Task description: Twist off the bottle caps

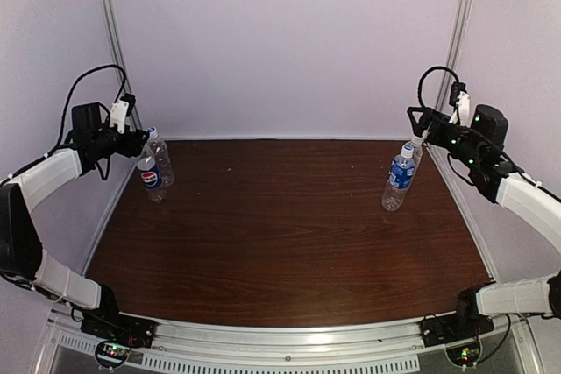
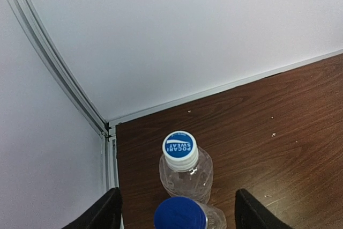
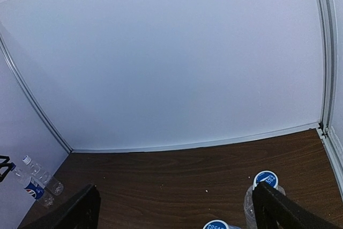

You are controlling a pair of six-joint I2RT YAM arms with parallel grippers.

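Two clear bottles stand at the far left: a Pepsi-labelled bottle (image 1: 151,176) and a nearly label-free bottle (image 1: 161,157) behind it. In the left wrist view the solid dark blue cap (image 2: 180,214) sits between my open left gripper's fingers (image 2: 104,214), and a white cap with a blue top (image 2: 179,148) is just beyond it. My left gripper (image 1: 138,140) hovers above these bottles. Two bottles (image 1: 399,179) stand at the far right: a blue-labelled one and a clear, label-free one behind it. Their white and blue caps (image 3: 266,178) (image 3: 216,224) show low in the right wrist view, beside the right finger (image 3: 284,207). My right gripper (image 1: 421,125) is open above them.
White walls with aluminium corner posts (image 1: 112,37) (image 1: 459,32) close in the dark wooden table (image 1: 280,234) at the back and sides. The left bottles stand close to the left wall corner (image 2: 107,130). They also show far off in the right wrist view (image 3: 32,183).
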